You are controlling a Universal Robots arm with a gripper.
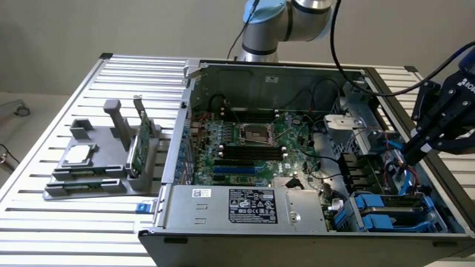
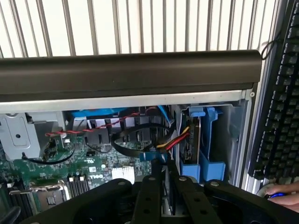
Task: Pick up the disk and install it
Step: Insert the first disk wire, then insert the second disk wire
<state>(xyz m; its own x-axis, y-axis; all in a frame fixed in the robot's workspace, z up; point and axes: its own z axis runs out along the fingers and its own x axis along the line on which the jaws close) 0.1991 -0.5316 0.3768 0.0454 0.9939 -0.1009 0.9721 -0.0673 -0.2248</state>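
Hanging over the open computer case [image 1: 178, 139], the hand [image 1: 410, 157] has its fingers [image 2: 152, 196] almost pinched together, holding something thin. The disk [image 2: 194, 140] stands in its blue holder [image 2: 210, 144] inside the case, near the hand.

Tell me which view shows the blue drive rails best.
The wrist view: the blue rails stand close up, upright in their bay beside the cables. The exterior view shows them small, at the case's near corner on that view's right, below the gripper.
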